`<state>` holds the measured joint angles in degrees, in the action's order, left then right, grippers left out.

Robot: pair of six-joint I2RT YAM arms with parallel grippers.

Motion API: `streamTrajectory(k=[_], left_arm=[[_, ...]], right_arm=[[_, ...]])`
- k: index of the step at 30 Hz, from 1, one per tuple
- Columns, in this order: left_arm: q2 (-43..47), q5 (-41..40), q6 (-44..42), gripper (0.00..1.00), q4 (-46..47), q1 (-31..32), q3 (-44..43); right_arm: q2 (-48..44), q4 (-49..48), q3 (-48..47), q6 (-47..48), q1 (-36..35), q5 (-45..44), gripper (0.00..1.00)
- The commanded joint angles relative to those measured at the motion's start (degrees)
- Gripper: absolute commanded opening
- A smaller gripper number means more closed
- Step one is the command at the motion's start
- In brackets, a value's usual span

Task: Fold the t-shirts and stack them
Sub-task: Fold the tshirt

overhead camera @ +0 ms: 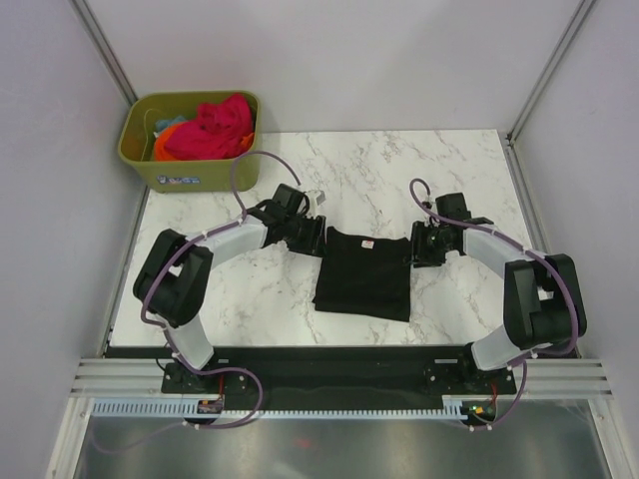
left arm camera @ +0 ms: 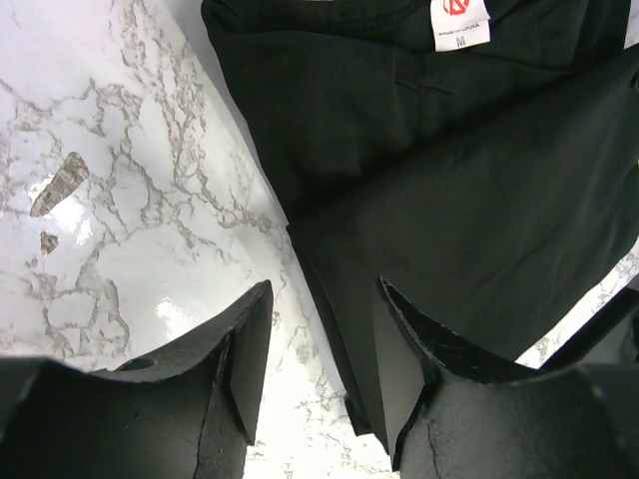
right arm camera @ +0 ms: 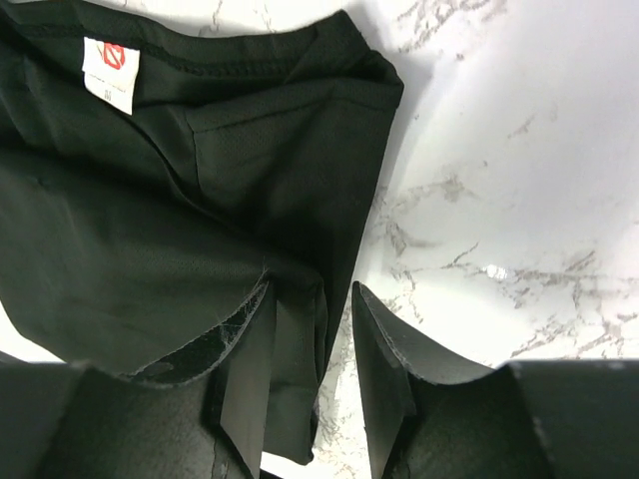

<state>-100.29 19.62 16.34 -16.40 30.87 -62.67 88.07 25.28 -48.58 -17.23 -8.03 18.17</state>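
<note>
on the marble desk (overhead camera: 250,299) the black t-shirt (overhead camera: 363,271) lies mid-frame, with the left gripper (left arm camera: 322,294) and right gripper (right arm camera: 313,289) half-open and empty, so best pinch its top corners evenly.

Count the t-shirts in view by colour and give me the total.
Black t-shirt: 1, flat on the table
Pink-red t-shirt: 1, in the green bin
Orange t-shirt: 1, in the bin
Teal t-shirt: 1, a sliver in the bin
Total: 4; the bunched heap may hide more.
</note>
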Motion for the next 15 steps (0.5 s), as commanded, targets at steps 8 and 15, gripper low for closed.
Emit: streamTrajectory(k=[8, 15], left_arm=[[-3.24, 2.71, -6.32, 0.52, 3.84, -0.11, -2.89], [-6.14, 2.62, -6.84, 0.52, 3.75, -0.11, -4.39]], right_arm=[[2.98, -2.34, -3.28, 4.58, -0.05, 4.32, 0.42], [3.59, -3.22, -2.93, 4.84, -0.05, 3.53, 0.40]])
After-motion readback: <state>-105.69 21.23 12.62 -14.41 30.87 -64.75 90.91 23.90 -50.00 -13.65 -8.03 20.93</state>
